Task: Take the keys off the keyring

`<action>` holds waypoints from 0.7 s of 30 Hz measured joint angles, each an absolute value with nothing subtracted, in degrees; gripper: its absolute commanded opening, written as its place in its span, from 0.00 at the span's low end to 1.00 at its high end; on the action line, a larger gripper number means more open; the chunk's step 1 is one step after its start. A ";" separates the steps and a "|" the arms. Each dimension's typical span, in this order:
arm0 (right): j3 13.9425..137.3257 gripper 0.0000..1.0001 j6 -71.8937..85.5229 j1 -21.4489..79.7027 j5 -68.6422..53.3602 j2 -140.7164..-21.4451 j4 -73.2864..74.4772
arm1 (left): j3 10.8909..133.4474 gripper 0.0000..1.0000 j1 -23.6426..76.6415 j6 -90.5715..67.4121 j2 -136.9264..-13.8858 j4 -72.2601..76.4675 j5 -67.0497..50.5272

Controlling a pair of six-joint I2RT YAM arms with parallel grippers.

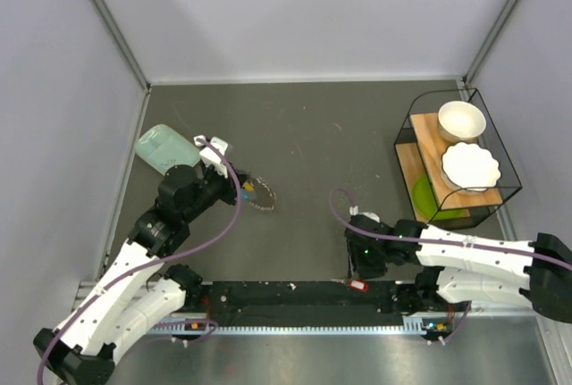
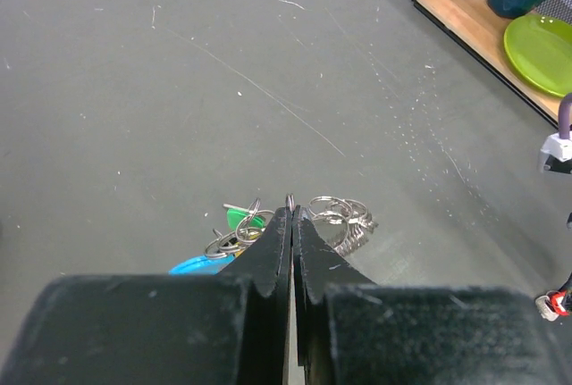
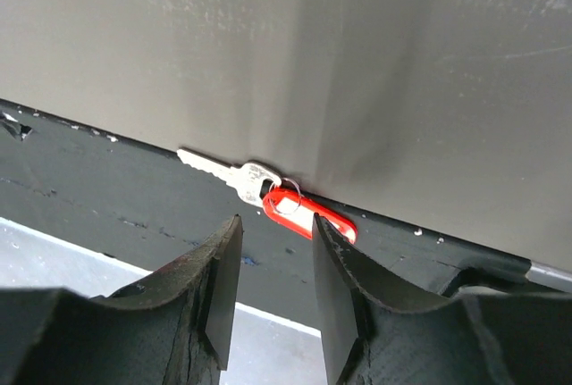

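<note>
Dark grey desk (image 1: 313,135), pale walls on three sides.

Top view: the left gripper (image 1: 238,190) holds the keyring (image 1: 259,197), a bunch of silver metal rings hanging mid-left above the desk. A mint-green flat box (image 1: 164,147) sits just behind that arm. The right gripper (image 1: 358,271) hangs near the front edge over a silver key with red plastic tag (image 1: 358,286), well apart from the keyring. A black wire rack (image 1: 427,139) stands far right.

Left wrist view: jaws pressed together, tips among the rings. A green-headed key (image 2: 239,218) and a blue-headed key (image 2: 198,266) hang left of the tips. The keyring hangs from the jaws.

Right wrist view: jaws apart, nothing between them. The red-tagged key lies flat just beyond, crossing from the desk onto a black strip (image 3: 89,188).
</note>
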State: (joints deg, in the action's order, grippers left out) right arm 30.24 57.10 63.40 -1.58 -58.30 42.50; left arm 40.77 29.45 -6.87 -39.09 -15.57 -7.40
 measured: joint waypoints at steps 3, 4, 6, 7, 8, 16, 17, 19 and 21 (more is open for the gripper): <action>29.56 0.35 57.71 63.40 -1.58 -60.01 40.32 | 40.77 0.00 29.45 -6.81 -39.09 -15.57 -7.31; 29.39 0.35 57.95 63.40 -1.56 -60.69 39.77 | 40.77 0.00 29.45 -6.76 -39.09 -15.55 -7.16; 29.12 0.34 58.22 63.40 -1.56 -62.08 38.83 | 40.77 0.00 29.45 -6.63 -38.96 -15.57 -6.83; 29.08 0.34 58.30 63.40 -1.56 -62.67 38.48 | 40.75 0.00 29.45 -6.52 -38.87 -15.57 -6.72; 29.02 0.33 58.37 63.40 -1.61 -63.24 38.11 | 40.77 0.00 29.45 -6.48 -38.74 -15.57 -6.59; 28.99 0.02 58.70 63.37 -1.30 -65.56 35.48 | 40.77 0.00 29.45 -6.24 -38.35 -15.57 -6.35; 28.99 0.00 58.70 63.37 -1.39 -65.67 35.07 | 40.75 0.00 29.45 -6.24 -38.35 -15.57 -6.35; 29.02 0.00 58.67 63.37 -1.13 -65.69 34.83 | 40.75 0.00 29.45 -6.24 -38.35 -15.57 -6.33; 29.06 0.00 58.57 63.37 -0.86 -65.69 34.81 | 40.75 0.00 29.45 -6.24 -38.37 -15.57 -6.35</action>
